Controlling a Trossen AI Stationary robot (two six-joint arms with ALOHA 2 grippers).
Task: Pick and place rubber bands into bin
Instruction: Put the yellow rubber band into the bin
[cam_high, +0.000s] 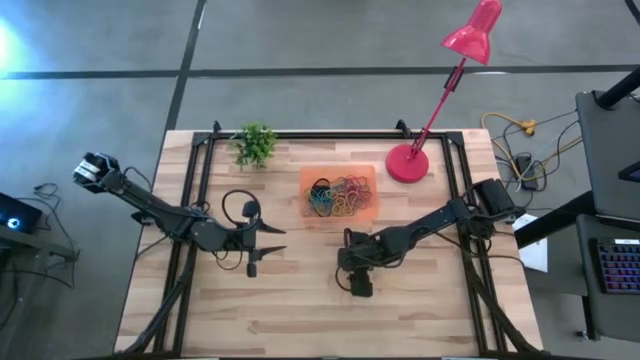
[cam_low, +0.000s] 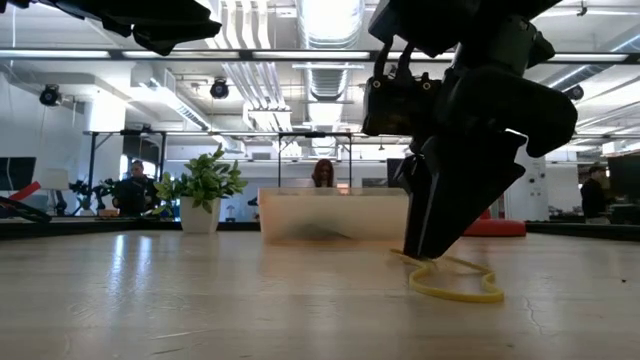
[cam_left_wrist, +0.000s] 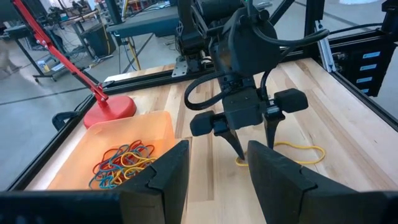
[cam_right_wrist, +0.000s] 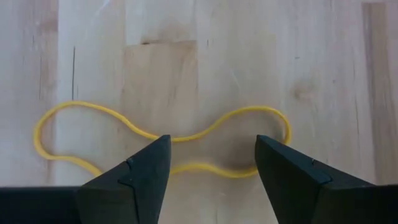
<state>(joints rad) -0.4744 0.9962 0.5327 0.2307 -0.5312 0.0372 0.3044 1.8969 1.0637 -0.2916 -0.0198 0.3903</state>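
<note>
My left gripper (cam_high: 268, 247) waits over the left half of the pale wooden table (cam_high: 200, 320), fingers spread with nothing between them. Further right, near the middle of the table's far edge, sits the shallow translucent orange plastic tray (cam_high: 367, 178), already carrying a tangled heap of small coloured rubber bands (cam_high: 337, 197). Right again, towards the near edge and well apart from the tray, my right gripper (cam_right_wrist: 211, 163) is down at the surface, its fingers parted and straddling the thin yellow rubber loop (cam_right_wrist: 144, 132) that lies flat on the wood, pinched in at its waist like a figure eight. I judge this loop to weigh almost nothing, to be limp and stretchy, and to lie so low that my fingertips could slide over it. The waist, where the two strands run closest, looks the best place to close: there I can catch both strands together. Once lifted it will dangle and may snag or spring loose.
</note>
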